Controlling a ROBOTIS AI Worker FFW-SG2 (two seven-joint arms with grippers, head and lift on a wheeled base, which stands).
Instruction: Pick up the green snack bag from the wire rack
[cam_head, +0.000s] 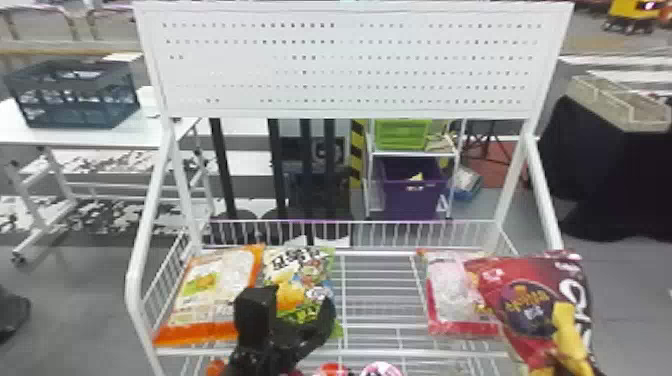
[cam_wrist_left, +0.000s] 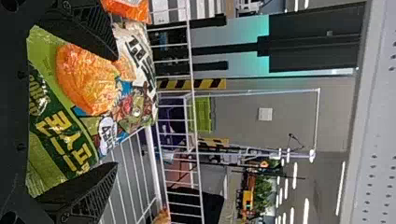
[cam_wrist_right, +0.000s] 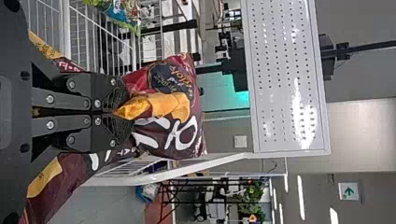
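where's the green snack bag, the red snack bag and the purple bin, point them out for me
green snack bag (cam_wrist_left: 86, 91), left wrist view, on the orange picture
red snack bag (cam_head: 531, 307), head view, on the dark round patch
purple bin (cam_head: 414, 200), head view, on its front

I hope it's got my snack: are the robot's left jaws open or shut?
Open. The left gripper's jaws stand wide apart, with the green snack bag showing in the gap between them.
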